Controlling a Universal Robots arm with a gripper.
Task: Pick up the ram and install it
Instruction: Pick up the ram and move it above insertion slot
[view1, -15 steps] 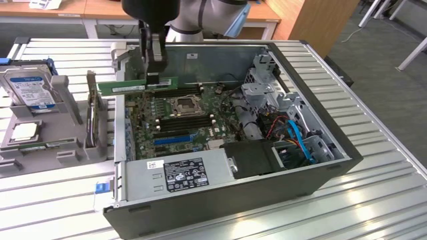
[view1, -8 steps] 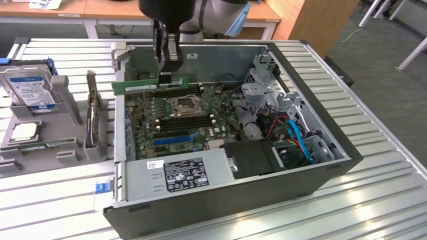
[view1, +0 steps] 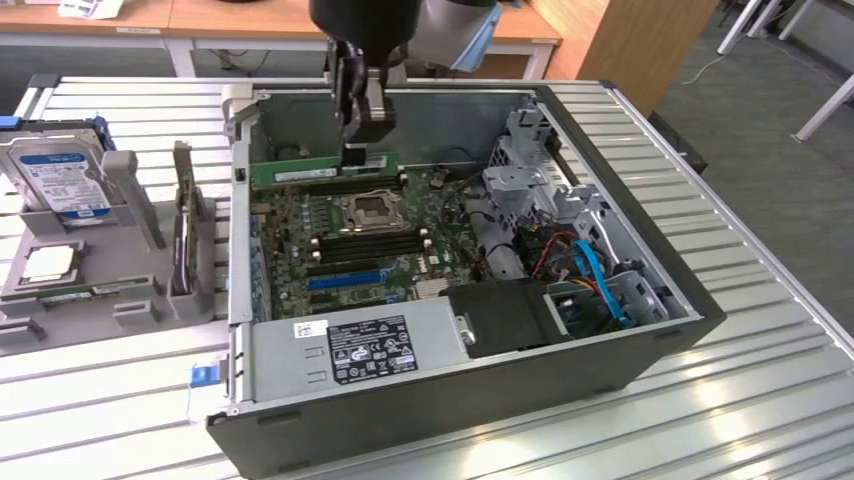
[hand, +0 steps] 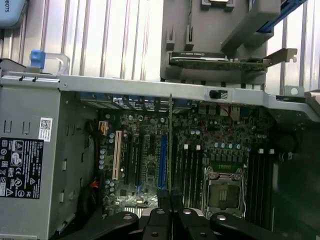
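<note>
Item: ram (view1: 310, 171), clamped on edge in your gripper (view1: 360, 148), hanging above the motherboard (view1: 300, 215) near the case's far wall, not yet in a memory slot (view1: 367, 236). Risk: if you lower it skewed or off the slot's line, it may jam, flex, or strike the CPU socket (view1: 371, 208) alongside.

Ram (view1: 314, 172): long thin green stick w/ pale label strip, level, standing on its long edge, held up off the board at the case's 12 o'clock side. Wrist view: ram (hand: 171, 145) edge-on, a thin line.
</note>
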